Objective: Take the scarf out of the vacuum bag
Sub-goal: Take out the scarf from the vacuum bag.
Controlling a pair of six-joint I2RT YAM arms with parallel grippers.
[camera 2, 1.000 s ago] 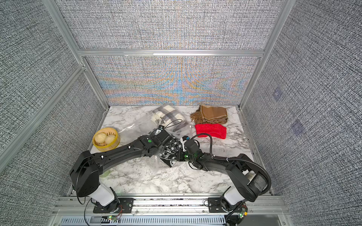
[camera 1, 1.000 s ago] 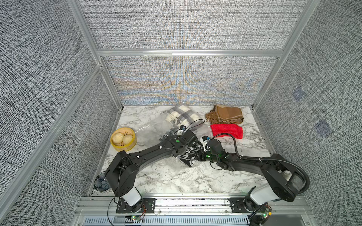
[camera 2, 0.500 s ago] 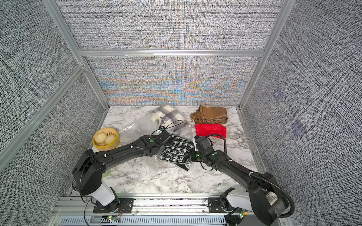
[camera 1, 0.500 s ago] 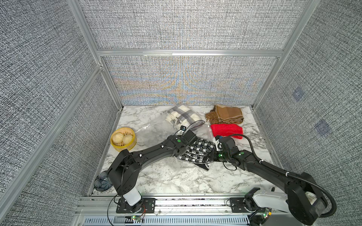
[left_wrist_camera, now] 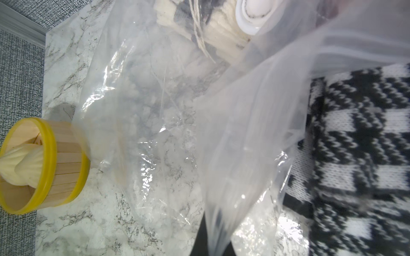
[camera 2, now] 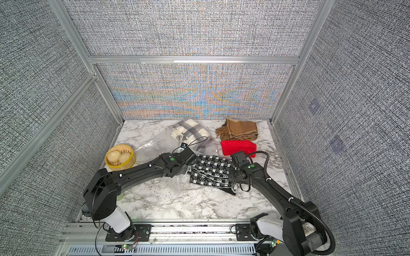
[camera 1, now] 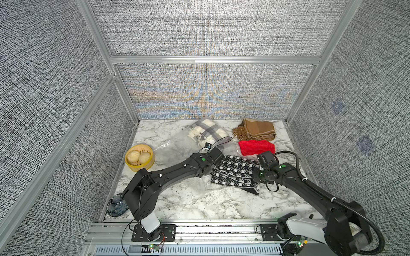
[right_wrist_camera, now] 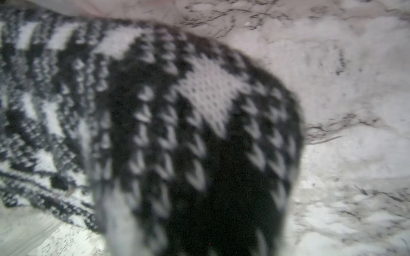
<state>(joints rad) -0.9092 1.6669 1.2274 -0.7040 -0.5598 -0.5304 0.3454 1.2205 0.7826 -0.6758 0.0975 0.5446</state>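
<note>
You are looking at a knitted black-and-white houndstooth scarf (camera 1: 233, 171), which is lying in soft folds on the veined marble table (camera 1: 199, 199), right of centre in both top views. Its left end is meeting the vacuum bag (camera 1: 184, 144), a clear, crinkly film that is sprawling toward the upper centre of the frame. Whether that end is inside the mouth cannot be told. The bag's round white valve (left_wrist_camera: 255, 13) is showing at the upper right of the left wrist view, over a cream-and-grey plaid wrap (camera 1: 206, 129) that is sitting inside the plastic.

Your left arm is stretching low from the lower left. The left gripper (left_wrist_camera: 218, 248) is pinching a gathered pleat of the film, fingers pressed together on it. Your right arm is reaching in from the lower right with its wrist bent down, and the right gripper (camera 1: 257, 175) is clamping the scarf's right edge, with the knit bulging close to its lens.
</note>
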